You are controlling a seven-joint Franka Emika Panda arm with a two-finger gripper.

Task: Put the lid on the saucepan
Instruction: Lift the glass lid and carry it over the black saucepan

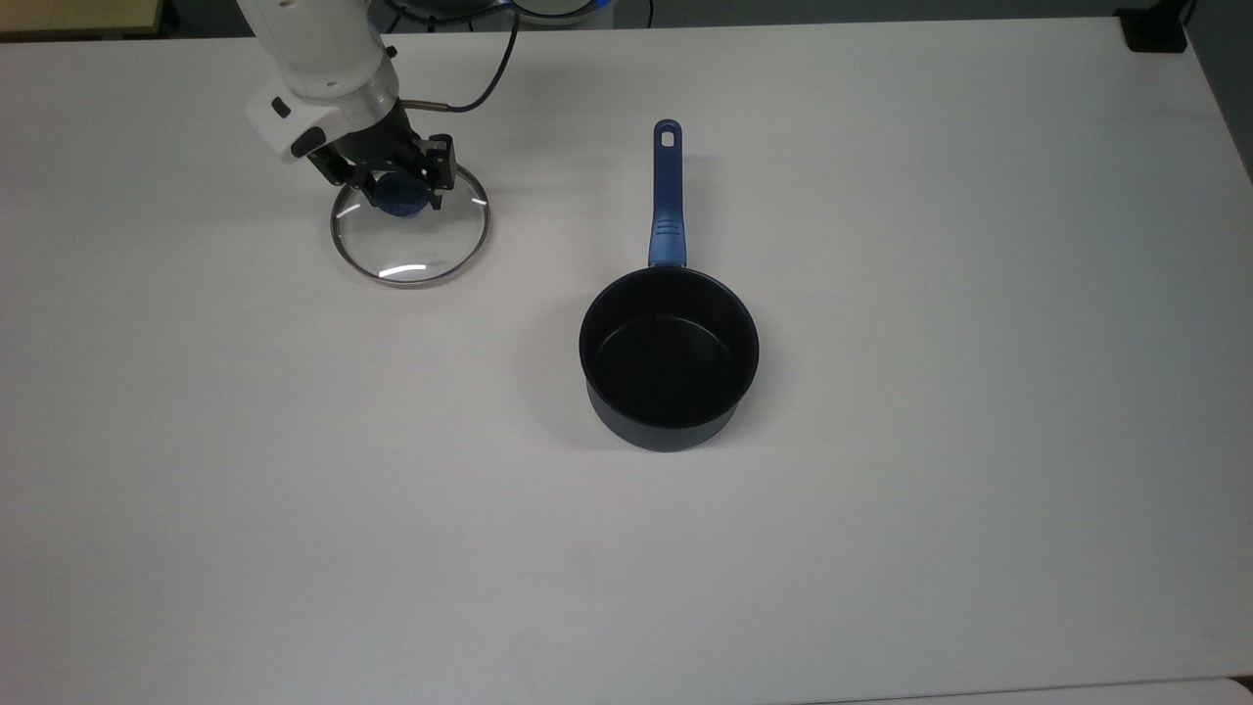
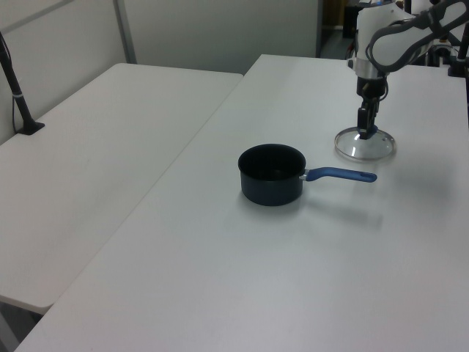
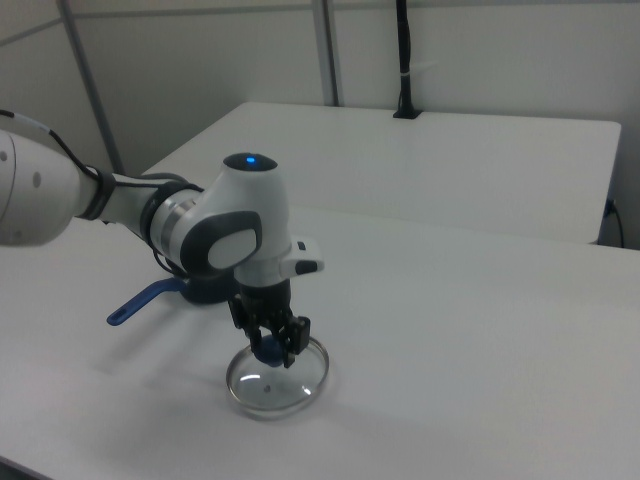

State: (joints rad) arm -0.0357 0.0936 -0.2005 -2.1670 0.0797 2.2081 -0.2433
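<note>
White table (image 1: 881, 539) (second table (image 2: 95, 161) beside)

In the right view, the arm (image 3: 215, 240) hides most of the saucepan (image 3: 200, 292) from you. In the top view, the claw (image 1: 396, 181) covers part of the lid's (image 1: 409, 240) blue knob (image 1: 399, 199), and the picture's upper edge cuts off the arm.
</note>
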